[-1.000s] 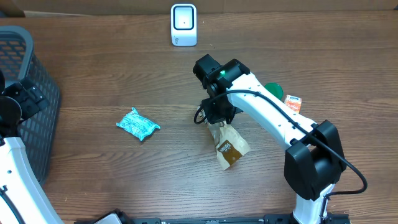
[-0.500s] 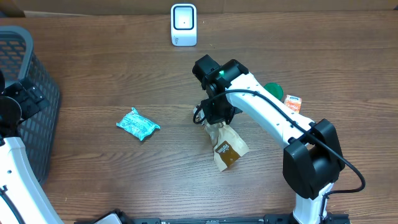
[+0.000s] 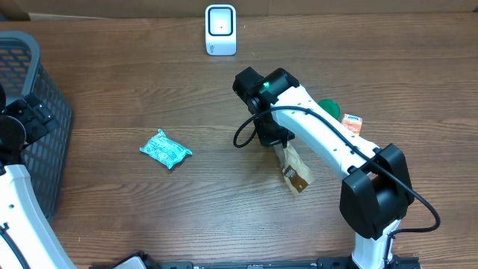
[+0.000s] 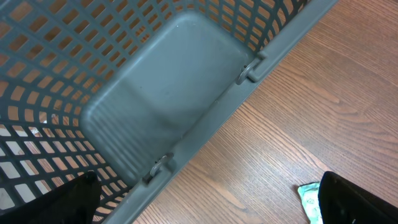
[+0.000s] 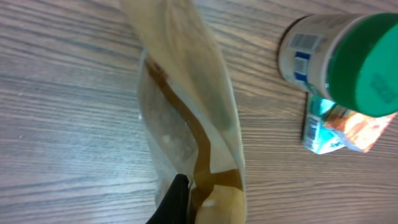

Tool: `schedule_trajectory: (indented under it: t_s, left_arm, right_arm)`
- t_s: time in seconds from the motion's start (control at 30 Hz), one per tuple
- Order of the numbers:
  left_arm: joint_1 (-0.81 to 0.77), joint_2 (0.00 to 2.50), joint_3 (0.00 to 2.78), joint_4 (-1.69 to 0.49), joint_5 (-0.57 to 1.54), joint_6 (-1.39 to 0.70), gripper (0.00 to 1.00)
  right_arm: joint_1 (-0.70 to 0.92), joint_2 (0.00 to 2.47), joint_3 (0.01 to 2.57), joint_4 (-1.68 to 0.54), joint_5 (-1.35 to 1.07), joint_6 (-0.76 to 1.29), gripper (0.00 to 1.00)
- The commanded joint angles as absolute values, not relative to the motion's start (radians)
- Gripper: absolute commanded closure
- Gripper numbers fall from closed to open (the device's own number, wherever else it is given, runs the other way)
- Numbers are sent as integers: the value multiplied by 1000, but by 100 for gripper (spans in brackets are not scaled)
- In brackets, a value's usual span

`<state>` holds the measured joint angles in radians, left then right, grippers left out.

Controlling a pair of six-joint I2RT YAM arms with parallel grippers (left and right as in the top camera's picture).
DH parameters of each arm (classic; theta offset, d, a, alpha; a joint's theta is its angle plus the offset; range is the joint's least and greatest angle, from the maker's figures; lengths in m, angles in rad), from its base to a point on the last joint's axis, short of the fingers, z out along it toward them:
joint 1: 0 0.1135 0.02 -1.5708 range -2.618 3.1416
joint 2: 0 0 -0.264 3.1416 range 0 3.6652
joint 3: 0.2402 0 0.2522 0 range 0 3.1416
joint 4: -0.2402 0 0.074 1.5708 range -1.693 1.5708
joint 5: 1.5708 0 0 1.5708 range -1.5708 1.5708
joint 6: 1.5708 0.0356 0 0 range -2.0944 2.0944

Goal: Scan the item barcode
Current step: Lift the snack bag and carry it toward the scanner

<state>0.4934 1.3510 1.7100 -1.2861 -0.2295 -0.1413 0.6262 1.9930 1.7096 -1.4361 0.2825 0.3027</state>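
Pouch: I am watching a tan-and-brown paper pouch (image 3: 296, 170) hanging from the right tool, just right of the counter's middle. Its brown-labelled end is pointing toward the near edge, and I cannot tell whether that end is touching the wood.
Right tool: The right tool (image 3: 274, 140) is pinching the pouch's top edge, its jaws pressed together on the paper. In the wrist view one dark finger (image 5: 174, 200) is showing against the pouch's side.
Scanner: A white scanner (image 3: 220, 30) is standing at the counter's far edge, well apart from the pouch.
Jar and carton: A green-lidded jar (image 5: 323, 56) is standing just beside a small orange-and-teal carton (image 5: 336, 127). Both are sitting near the pouch, on its right.
Packet: A teal packet (image 3: 166, 149) is lying flat to the left of the pouch, well apart from it.
Left tool: The left tool (image 4: 208, 202) is hovering over the basket's rim, its fingers spread wide apart and gripping nothing.
Basket: A grey mesh basket (image 4: 168, 106) is sitting at the counter's left edge.
Counter: A wood-grain counter (image 3: 149, 90) is carrying everything.
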Motion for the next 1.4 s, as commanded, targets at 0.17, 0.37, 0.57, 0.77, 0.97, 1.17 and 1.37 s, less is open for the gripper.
schedule_trajectory:
  t_s: [0.17, 0.37, 0.57, 0.77, 0.97, 1.17, 1.37]
  left_arm:
    - [495, 1354, 1718, -1286, -242, -127, 0]
    - [495, 1354, 1718, -1286, -242, -127, 1]
    - [495, 1354, 1718, -1286, -242, -127, 0]
    - [495, 1354, 1718, -1286, -242, -127, 0]
    - [495, 1354, 1718, -1286, -242, -127, 0]
    - [495, 1354, 1718, -1286, -242, -127, 1]
    - [495, 1354, 1718, -1286, -242, -127, 0]
  right_arm:
    - [628, 2004, 1737, -1443, 333, 315, 96]
    - [628, 2006, 1710, -1392, 237, 307, 89]
    - [609, 2007, 1598, -1293, 233, 307, 82]
    - [568, 2004, 1563, -1270, 227, 297, 96]
    - [543, 2002, 1623, -1280, 82, 202, 96]
    - [520, 1965, 1731, -1288, -242, 72, 96]
    - [453, 1943, 1821, -1275, -673, -62, 96]
